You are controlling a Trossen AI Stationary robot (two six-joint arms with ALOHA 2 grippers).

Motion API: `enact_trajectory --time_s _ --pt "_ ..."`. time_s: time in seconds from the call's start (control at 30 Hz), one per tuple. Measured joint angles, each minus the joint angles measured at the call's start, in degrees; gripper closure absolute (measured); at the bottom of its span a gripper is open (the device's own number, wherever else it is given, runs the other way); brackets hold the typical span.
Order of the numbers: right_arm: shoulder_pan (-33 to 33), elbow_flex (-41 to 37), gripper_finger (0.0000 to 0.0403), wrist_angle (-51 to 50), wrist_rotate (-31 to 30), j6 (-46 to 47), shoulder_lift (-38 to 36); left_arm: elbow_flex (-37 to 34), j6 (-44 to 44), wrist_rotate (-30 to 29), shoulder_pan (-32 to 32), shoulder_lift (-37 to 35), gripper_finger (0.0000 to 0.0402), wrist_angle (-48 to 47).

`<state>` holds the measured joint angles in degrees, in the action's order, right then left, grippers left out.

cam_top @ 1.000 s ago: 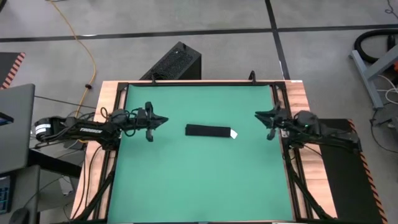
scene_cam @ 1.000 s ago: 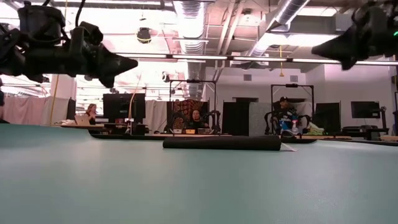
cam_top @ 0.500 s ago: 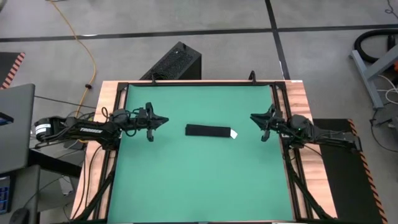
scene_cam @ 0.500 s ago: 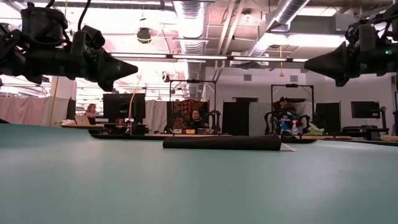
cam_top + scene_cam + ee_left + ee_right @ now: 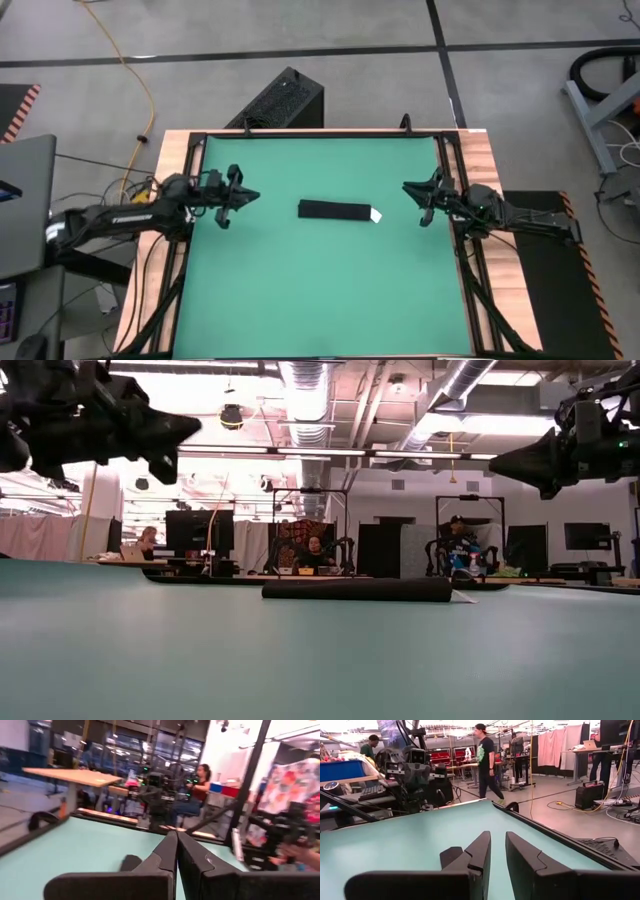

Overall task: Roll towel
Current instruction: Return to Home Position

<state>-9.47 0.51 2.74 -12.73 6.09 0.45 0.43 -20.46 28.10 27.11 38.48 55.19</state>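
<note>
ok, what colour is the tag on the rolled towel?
White tag against the black towel; shows best in the high view.

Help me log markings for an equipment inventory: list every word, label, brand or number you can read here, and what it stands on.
No text reads with certainty.
left arm: white lettering along its side, too small to read.
towel: its white tag shows no legible print.
</note>
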Motion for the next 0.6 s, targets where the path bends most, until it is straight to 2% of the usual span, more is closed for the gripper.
enact_trajectory --time_s 0.1,0.17,0.23,0.4,0.5,0.6 --pt "0.0 0.0 0.0321 0.0 0.0 1.3 0.0 0.0 -2.5 4.1 1.4 -9.4 0.0402 -7.2" --pt "0.0 0.0 0.0321 0.0 0.0 1.4 0.0 0.0 -2.4 3.3 1.9 -16.2 0.0401 -13.4" --pt "0.0 0.0 0.0321 0.0 0.1 1.4 0.0 0.0 -0.4 -1.7 1.8 -23.3 0.0401 -22.4" --pt "0.0 0.0 0.0321 -0.1 0.2 1.5 0.0 0.0 4.5 -25.0 -0.9 -38.2 0.0402 -49.2" --pt "-0.1 0.0 0.0321 -0.1 0.2 1.4 -0.1 0.1 6.3 -33.0 -4.3 -38.0 0.0402 -53.5" --pt "-0.4 0.0 0.0321 -0.1 0.1 1.4 0.2 0.1 8.6 -35.6 -8.5 -36.2 0.0401 -52.7"
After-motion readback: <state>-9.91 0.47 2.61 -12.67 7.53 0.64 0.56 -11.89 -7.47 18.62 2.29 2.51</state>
